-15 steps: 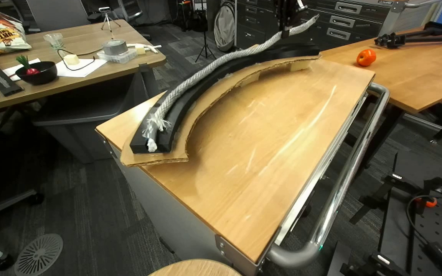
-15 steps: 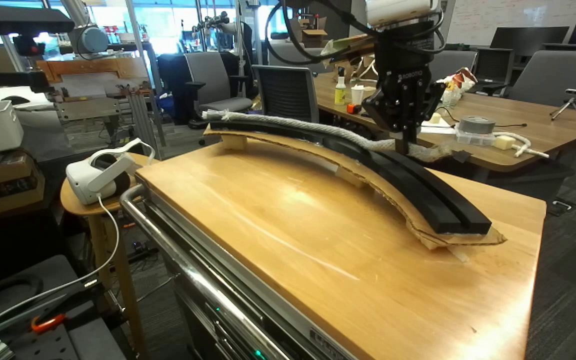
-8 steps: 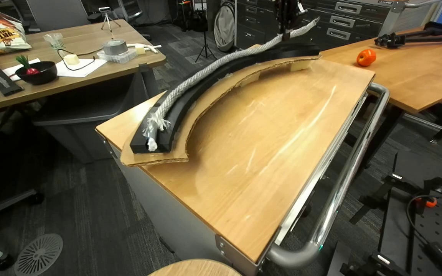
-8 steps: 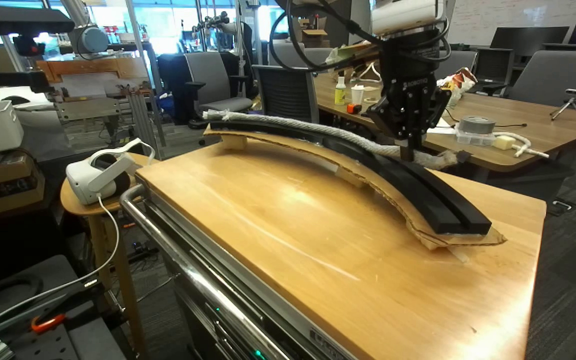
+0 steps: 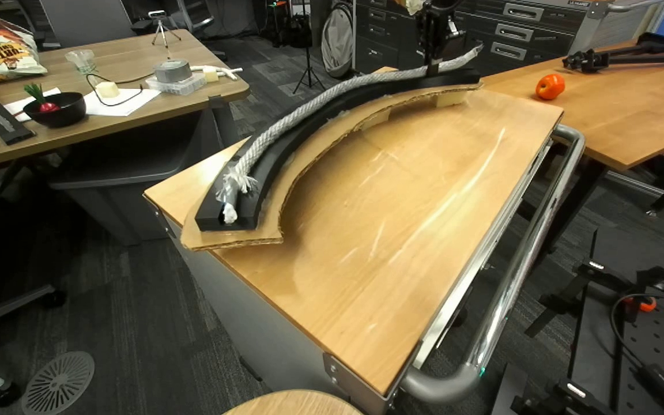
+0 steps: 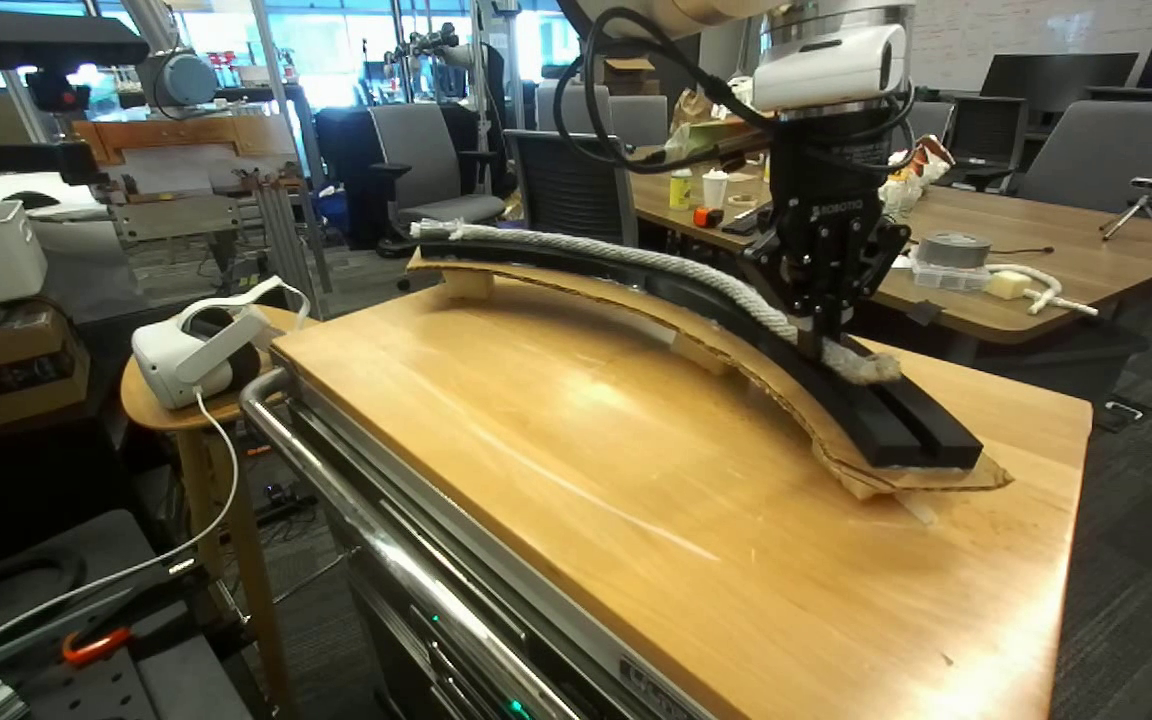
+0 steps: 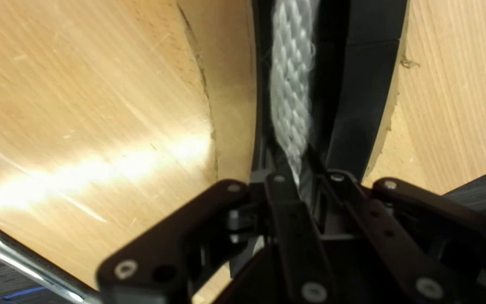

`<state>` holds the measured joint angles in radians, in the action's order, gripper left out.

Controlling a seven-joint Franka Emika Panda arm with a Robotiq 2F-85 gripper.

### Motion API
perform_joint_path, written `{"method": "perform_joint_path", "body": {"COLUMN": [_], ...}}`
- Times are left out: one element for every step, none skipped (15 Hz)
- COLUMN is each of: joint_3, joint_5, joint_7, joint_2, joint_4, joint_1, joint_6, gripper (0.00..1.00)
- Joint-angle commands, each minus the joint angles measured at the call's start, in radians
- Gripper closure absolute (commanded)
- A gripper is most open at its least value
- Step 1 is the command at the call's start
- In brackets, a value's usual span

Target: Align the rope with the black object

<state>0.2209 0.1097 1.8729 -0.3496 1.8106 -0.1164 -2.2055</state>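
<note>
The pale braided rope (image 5: 300, 115) runs along the curved black object (image 5: 277, 151), following its arc, in both exterior views. Its frayed end rests over the strip's near end in an exterior view. Close to the opposite end, my gripper (image 6: 818, 350) is shut on the rope, and a short fuzzy tail sticks out past the fingers, low over the grooved strip. Whether that tail touches the strip, I cannot tell. In the wrist view, the rope (image 7: 291, 76) narrows into the jaws above the groove of the black object (image 7: 365, 84); the held part is mostly hidden.
Under the strip lies a curved cardboard base (image 5: 271, 218) on the wooden tabletop (image 5: 366, 248). A chrome rail (image 5: 519, 282) borders the cart. Behind the arm stands a brown desk (image 6: 1026, 235) with tape and small items. A white headset (image 6: 176, 350) sits on a stool.
My gripper has come down toward the black object, bringing the held rope end lower, onto or just above the strip. The frayed opposite end has shifted slightly along the strip.
</note>
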Motion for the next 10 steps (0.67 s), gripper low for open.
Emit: {"method": "perform_joint_path", "body": {"joint_3": [0.000,0.000,0.000,0.000,-0.001,-0.001,-0.002,-0.002,-0.002,-0.001], "joint_5": [-0.033,-0.038,-0.045,-0.055,-0.067,-0.079,-0.094,-0.105,-0.115,-0.118], "joint_7": [-0.004,-0.004,-0.004,-0.004,-0.005,-0.004,-0.006,-0.006,-0.007,-0.004], "joint_2": [-0.007,-0.007,-0.009,-0.010,-0.012,-0.013,-0.013,-0.014,-0.014,-0.014], "joint_4": [-0.018,-0.020,-0.024,-0.027,-0.032,-0.035,-0.038,-0.040,-0.044,-0.045], "joint_1": [-0.001,-0.003,-0.006,-0.009,-0.013,-0.017,-0.020,-0.023,-0.025,-0.024], "joint_6": [0.012,0.013,0.014,0.017,0.021,0.023,0.026,0.025,0.023,0.017], "gripper": [0.97,0.97,0.97,0.97,0.97,0.97,0.97,0.97,0.97,0.97]}}
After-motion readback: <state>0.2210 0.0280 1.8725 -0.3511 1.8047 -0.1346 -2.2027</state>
